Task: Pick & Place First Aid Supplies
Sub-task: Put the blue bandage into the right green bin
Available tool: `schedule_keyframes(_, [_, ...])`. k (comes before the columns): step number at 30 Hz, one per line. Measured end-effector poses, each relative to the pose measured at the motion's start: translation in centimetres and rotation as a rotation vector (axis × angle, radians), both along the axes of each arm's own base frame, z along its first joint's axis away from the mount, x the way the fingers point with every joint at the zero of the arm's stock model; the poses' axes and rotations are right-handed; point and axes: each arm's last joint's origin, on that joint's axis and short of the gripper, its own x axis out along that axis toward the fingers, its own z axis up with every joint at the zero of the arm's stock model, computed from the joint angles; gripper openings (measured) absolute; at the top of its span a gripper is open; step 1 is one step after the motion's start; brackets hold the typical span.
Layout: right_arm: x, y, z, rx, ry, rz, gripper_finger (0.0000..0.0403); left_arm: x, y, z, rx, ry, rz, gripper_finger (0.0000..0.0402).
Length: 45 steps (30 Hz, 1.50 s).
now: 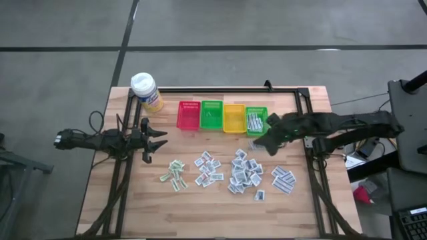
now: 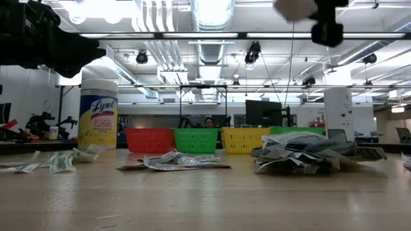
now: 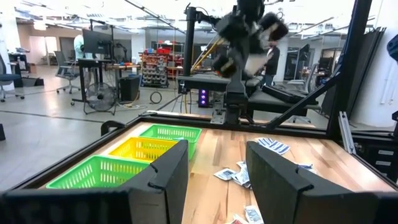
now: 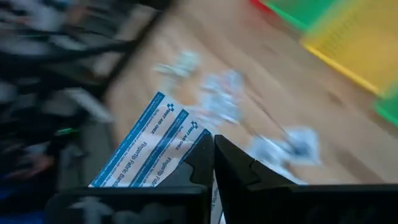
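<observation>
Right claw raised above the table, clamped on a blue-striped packet

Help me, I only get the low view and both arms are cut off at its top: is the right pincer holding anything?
Observer: Yes. The right wrist view shows the right pincer shut on a white packet with blue print.
Operator: Where over the table is it?
Observer: In the high view it hangs beside the rightmost green basket, on the side toward the loose piles. That basket holds several sorted packets.
Operator: And the left arm?
Observer: The left pincer is open and empty, at the table's left side, apart from the piles.
</observation>
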Motion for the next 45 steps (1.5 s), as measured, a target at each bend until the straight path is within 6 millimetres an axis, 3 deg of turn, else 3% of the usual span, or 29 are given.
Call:
schedule_keyframes(8, [-1.4, 0.4, 3.1, -0.178, -0.391, 0.254, 0.0008, 0.0, 0.0, -0.1, 0.008, 0.013, 0.001, 0.0158])
schedule_keyframes(18, [-1.7, 0.3, 3.6, -0.258, -0.450, 0.263, 0.0008, 0.1, 0.0, -0.1, 0.007, 0.014, 0.001, 0.0158])
schedule_keyframes(22, [-0.7, -0.2, 2.2, -0.317, -0.312, 0.089, 0.0008, 0.1, 0.0, -0.1, 0.006, 0.013, 0.001, 0.0158])
schedule_keyframes(31, [1.9, -1.8, -3.5, -0.444, 0.191, -0.194, 0.0008, 0.1, 0.0, -0.1, 0.002, 0.011, 0.000, 0.0158])
schedule_keyframes(37, [3.7, -4.3, -6.4, -0.456, 0.356, -0.298, 0.0008, 0.1, 0.0, -0.1, 0.001, 0.011, 0.000, 0.0158])
schedule_keyframes(45, [4.3, -8.5, -9.0, -0.408, 0.511, -0.414, 0.0008, 0.1, 0.0, -0.1, -0.002, 0.011, 0.000, 0.0158])
